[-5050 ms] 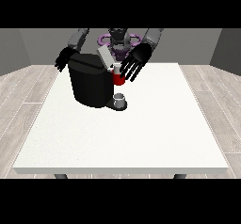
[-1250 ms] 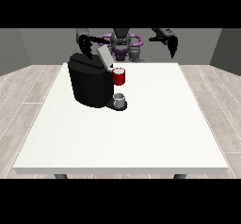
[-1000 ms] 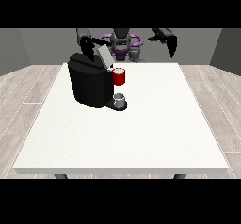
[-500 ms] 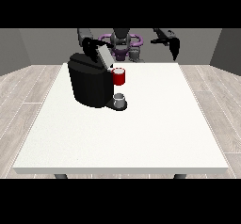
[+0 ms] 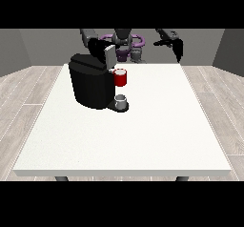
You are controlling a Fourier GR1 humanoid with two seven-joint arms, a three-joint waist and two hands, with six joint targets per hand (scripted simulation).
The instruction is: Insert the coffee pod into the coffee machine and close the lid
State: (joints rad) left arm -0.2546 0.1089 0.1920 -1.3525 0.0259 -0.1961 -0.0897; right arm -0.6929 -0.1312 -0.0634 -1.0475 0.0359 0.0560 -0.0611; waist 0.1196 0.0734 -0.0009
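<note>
Black on black is hiding detail: the hand at the view's left (image 5: 98,47) is sitting behind the one coffee machine (image 5: 91,80), so you cannot tell how its fingers lie. One red thing at the machine (image 5: 120,77) and one grey thing (image 5: 121,99) below it are showing. The hand at the view's right (image 5: 177,48) is hanging with fingers straight, holding nothing.

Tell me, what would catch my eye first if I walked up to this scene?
Most likely the black coffee machine standing towards the left of the white table, with a red thing at the machine on its front and a grey thing just below that. Behind it the robot holds two black hands up: one above the machine, the other raised at the view's right.
</note>
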